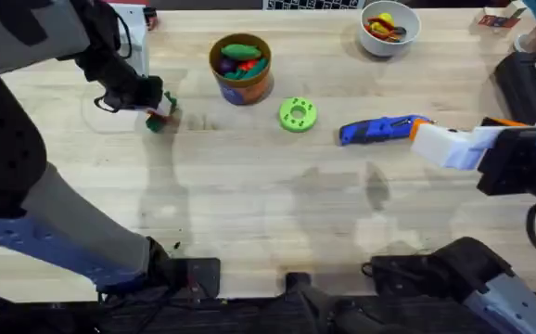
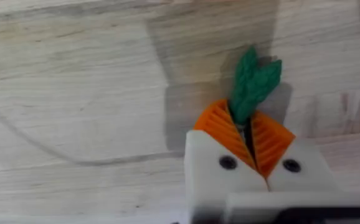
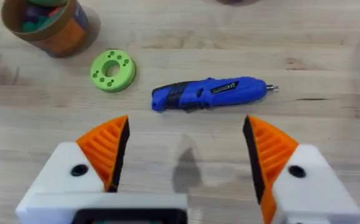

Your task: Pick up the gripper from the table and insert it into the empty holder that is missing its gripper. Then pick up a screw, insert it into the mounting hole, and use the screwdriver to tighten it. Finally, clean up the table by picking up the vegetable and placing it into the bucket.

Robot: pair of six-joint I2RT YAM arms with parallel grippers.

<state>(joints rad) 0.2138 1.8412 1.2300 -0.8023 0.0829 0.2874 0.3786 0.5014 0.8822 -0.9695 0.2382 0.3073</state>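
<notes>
— What's on the wooden table (image 1: 249,204)?
— Toward the far side, an orange-brown bucket (image 1: 240,68) with toy pieces in it, a green disc (image 1: 297,114) with holes beside it, and a white bowl (image 1: 389,28) further right. The blue screwdriver (image 1: 379,129) lies flat on the wood, right of the disc.
— And the vegetable?
— The left gripper (image 2: 250,134) has its orange pads pressed together on the dark green vegetable (image 2: 253,84), whose leafy end sticks out past the fingertips. That's at the left of the table, well apart from the bucket.
— The right gripper (image 3: 186,152)?
— Fingers spread wide, holding nothing, just beside the screwdriver
</notes>
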